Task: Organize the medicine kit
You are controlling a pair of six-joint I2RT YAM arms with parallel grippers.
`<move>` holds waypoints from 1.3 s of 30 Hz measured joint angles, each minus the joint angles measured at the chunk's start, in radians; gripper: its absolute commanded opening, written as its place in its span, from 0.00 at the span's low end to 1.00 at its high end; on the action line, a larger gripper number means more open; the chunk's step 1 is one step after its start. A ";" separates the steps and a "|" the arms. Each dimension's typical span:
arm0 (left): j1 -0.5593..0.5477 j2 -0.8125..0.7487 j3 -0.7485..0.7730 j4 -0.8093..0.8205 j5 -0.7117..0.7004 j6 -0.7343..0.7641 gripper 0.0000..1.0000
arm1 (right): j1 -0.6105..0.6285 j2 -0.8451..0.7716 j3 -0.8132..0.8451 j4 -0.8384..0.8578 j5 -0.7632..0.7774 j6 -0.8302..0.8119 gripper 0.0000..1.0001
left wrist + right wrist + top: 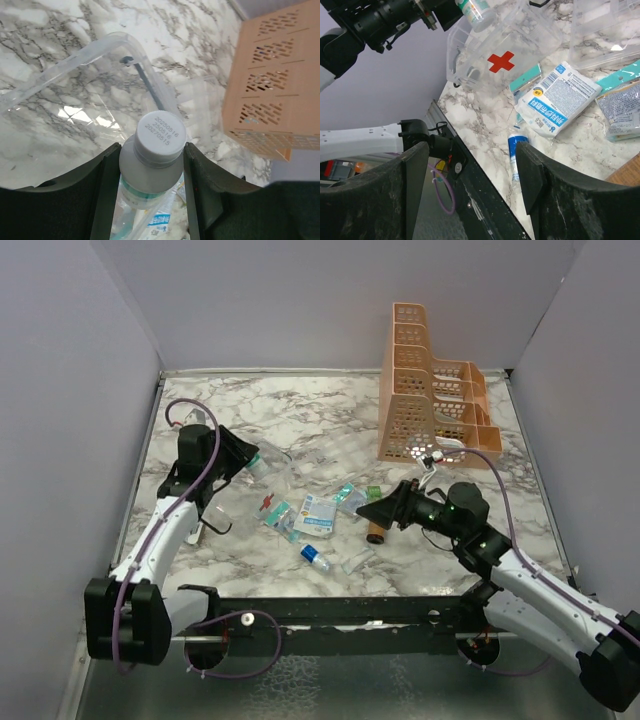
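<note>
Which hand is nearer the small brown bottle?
Right. The right hand hovers over the brown bottle; the left hand is far off, by the medicine kit.

Medicine supplies scattered across a marble table (300, 415)
The left gripper (243, 462) grips a small bottle (256, 462) at the edge of the clear medicine kit (280, 478), which bears a red cross (267, 504). Packets (320, 512), a blue-capped vial (315, 558) and a brown bottle (376, 532) lie mid-table. The right gripper (368, 508) hangs high over the brown bottle, pointing left. An orange rack (430, 390) stands at the back right
</note>
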 measured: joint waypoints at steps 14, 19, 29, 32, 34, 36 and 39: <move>-0.009 0.194 -0.085 0.075 -0.016 -0.077 0.27 | 0.000 0.035 -0.072 0.082 -0.001 0.042 0.68; -0.044 0.207 -0.124 0.127 -0.017 -0.156 0.30 | 0.000 0.034 -0.089 0.095 0.000 0.055 0.68; -0.065 0.303 -0.123 0.174 -0.018 -0.228 0.40 | 0.000 -0.024 -0.144 0.125 0.030 0.087 0.68; -0.066 0.326 -0.114 0.174 -0.017 -0.243 0.51 | 0.000 -0.025 -0.147 0.132 0.045 0.098 0.67; -0.073 0.337 -0.109 0.181 -0.016 -0.258 0.56 | 0.000 -0.024 -0.156 0.144 0.051 0.106 0.67; -0.083 0.346 -0.102 0.185 -0.012 -0.268 0.61 | 0.000 -0.017 -0.165 0.157 0.053 0.113 0.67; -0.092 0.365 -0.082 0.184 -0.002 -0.274 0.68 | 0.000 -0.005 -0.167 0.159 0.055 0.118 0.67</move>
